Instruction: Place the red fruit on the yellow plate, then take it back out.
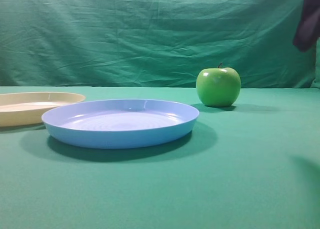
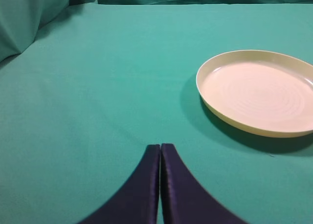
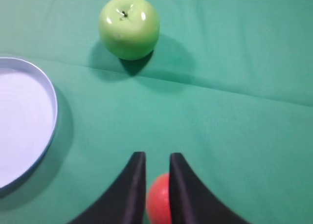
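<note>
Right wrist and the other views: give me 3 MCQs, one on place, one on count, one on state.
1. In the right wrist view, where does the red fruit show?
A. on the blue plate
B. behind the gap of the right pincer
C. beside the green apple

2. How many plates show in the high view?
A. one
B. two
C. three

3. How are the left pincer's fingers?
A. wide apart
B. closed on the fruit
C. pressed together, holding nothing

Key: 1 B, red shows between the dark fingers. 2 B, the blue plate and the yellow plate. 3 C, tips meet with nothing between.
</note>
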Tool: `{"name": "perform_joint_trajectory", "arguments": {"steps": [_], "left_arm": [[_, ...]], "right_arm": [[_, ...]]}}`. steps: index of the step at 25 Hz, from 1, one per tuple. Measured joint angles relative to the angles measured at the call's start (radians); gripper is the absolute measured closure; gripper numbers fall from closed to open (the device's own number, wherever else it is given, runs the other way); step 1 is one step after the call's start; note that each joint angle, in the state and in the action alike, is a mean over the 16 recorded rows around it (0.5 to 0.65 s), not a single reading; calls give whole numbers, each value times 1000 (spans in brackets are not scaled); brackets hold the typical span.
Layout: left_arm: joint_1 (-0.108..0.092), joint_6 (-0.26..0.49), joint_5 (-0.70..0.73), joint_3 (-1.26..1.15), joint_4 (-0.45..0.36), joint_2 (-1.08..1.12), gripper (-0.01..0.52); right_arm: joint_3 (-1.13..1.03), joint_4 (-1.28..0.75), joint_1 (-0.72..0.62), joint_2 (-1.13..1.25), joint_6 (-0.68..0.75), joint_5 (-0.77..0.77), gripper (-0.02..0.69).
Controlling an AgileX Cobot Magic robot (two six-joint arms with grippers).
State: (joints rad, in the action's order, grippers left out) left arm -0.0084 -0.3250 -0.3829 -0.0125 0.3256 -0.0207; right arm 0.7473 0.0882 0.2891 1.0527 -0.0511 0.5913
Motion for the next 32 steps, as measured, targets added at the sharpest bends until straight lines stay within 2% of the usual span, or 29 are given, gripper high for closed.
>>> {"name": "perform_joint_trajectory", "arguments": {"steps": [4,8,24,32], "left_arm": [[0,0,0,0,0,0,514],[0,0,0,0,0,0,514],[0,0,0,0,0,0,514],[0,0,0,0,0,0,514]], "right_arm": [[24,5,0,-115,11,74,581],[29,7,0,-235,23,136,652],[30,-62,-2,-653,38,457,665],[30,-80,-40,-787,39,550,665]]}}
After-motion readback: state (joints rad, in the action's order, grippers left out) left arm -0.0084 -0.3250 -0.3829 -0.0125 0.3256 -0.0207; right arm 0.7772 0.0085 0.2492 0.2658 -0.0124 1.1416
